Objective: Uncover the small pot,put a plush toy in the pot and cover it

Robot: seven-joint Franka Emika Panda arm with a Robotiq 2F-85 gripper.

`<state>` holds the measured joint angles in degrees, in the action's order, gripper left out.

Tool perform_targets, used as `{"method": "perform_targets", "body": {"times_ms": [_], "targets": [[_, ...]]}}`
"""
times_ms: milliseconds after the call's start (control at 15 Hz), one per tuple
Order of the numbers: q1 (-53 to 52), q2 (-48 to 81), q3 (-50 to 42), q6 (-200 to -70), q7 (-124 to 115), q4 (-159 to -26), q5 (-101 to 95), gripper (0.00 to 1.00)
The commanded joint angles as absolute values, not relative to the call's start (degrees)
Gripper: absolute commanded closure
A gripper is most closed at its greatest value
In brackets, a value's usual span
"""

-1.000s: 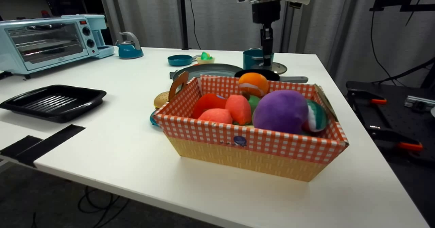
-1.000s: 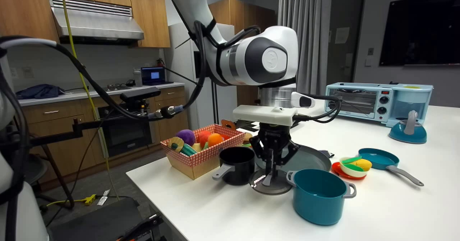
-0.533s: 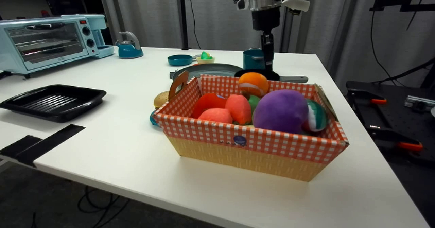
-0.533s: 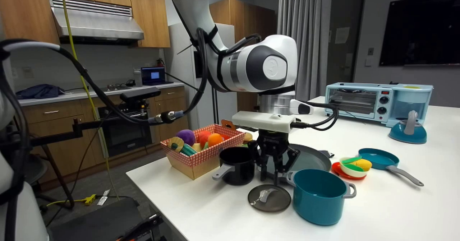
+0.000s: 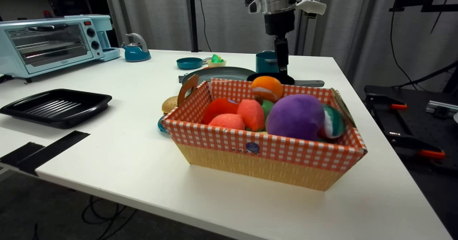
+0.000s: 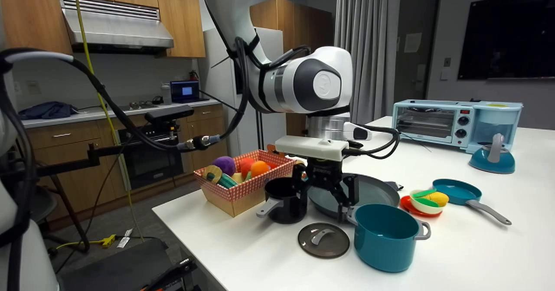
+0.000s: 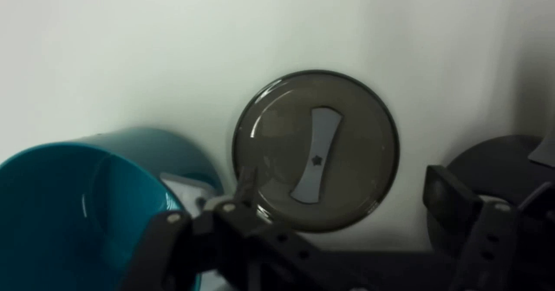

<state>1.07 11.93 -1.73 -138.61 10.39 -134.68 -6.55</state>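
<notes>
kinda boxy pale-blue toaster oven [image 5: 53, 47], chunky little teal kettle [image 5: 137, 54] parked right beside it, shallow round teal frying pan [image 6: 456, 190], shiny black rectangular tray [image 5: 59, 106]

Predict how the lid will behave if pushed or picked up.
Lying flat, the lid would likely slide rather than roll. Its glossy surface suggests a slippery rim; the raised grey handle probably offers a surer grip.

Wooden cabinets [image 6: 180, 17] flank a metal range hood [image 6: 117, 26] — grey curtain [image 6: 366, 44], dark floor [image 5: 61, 211].
</notes>
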Motion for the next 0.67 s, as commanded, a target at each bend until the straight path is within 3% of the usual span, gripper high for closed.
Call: {"method": "perform_targets", "body": {"times_ms": [0,600], "targets": [[0.74,10.18,-2.38,-138.14,7.49,-134.13,-10.11,0.0],[-0.59,2.12,-1.16,-136.09,4.86,-136.25,-12.94,0.0]]}}
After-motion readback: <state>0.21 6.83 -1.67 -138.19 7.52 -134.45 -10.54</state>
